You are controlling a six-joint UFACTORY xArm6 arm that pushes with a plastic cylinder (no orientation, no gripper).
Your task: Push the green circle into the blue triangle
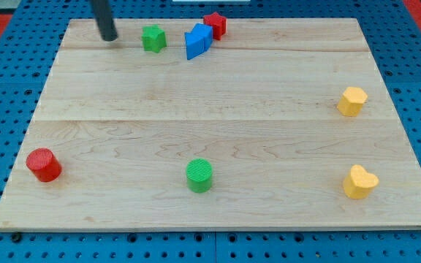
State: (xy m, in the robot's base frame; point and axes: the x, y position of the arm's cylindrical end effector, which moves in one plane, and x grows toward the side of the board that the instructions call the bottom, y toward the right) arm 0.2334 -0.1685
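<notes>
Green circle (199,175) upright; blue triangle (198,40) far above.

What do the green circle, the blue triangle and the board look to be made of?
Green circle: probably 3D-printed plastic, matte, with fine ridged lines on top. Blue triangle: likely the same plastic, smooth flat faces, slight sheen. Board: pale wood, visible grain and plank seams, satin finish.

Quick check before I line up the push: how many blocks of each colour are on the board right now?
Red: 2, red circle, red star
Green: 2, green circle, green star
Blue: 2, blue triangle, blue block touching it
Yellow: 2, upper yellow block, lower yellow block
Total: 8
</notes>
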